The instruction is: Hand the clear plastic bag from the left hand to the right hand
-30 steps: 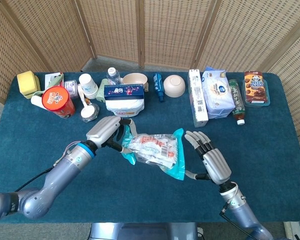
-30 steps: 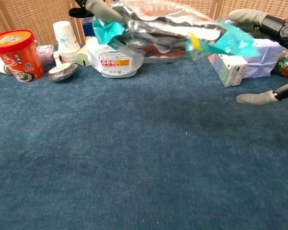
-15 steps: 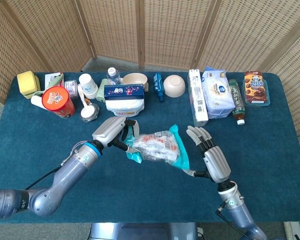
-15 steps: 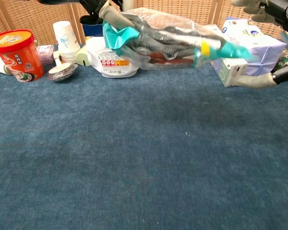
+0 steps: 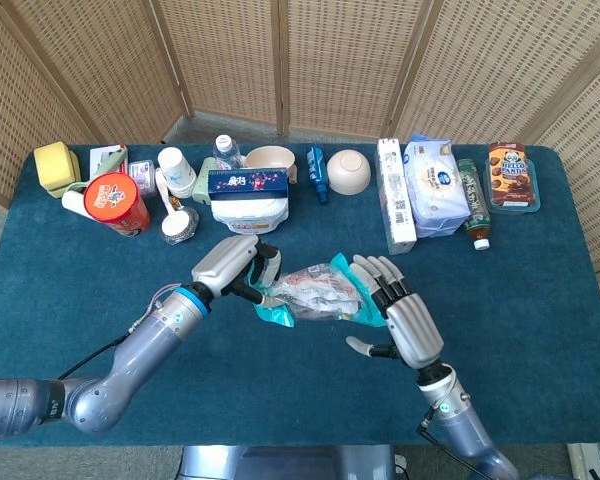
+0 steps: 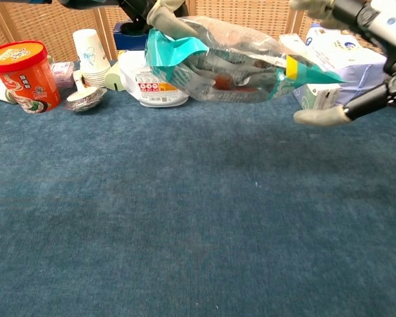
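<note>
The clear plastic bag (image 5: 315, 292) with teal ends and red-and-white contents hangs above the blue table. My left hand (image 5: 234, 264) grips its left teal end. In the chest view the bag (image 6: 231, 66) stretches across the top, and the left hand (image 6: 152, 9) shows at the upper edge. My right hand (image 5: 394, 314) is at the bag's right end, fingers spread along it and thumb held apart below. In the chest view the right hand (image 6: 376, 39) shows its thumb a little under the bag's teal tip, with no grip on it.
Along the table's far edge stand a red tub (image 5: 117, 203), paper cups (image 5: 177, 171), a white container (image 5: 248, 206) with a blue box on top, a bowl (image 5: 347, 171), a tall white box (image 5: 393, 195), a tissue pack (image 5: 435, 187), a green bottle (image 5: 474, 204) and a cookie box (image 5: 510, 175).
The left hand has carried the bag rightward and a little lower. The right hand has moved left until its spread fingers lie at the bag's right end.
</note>
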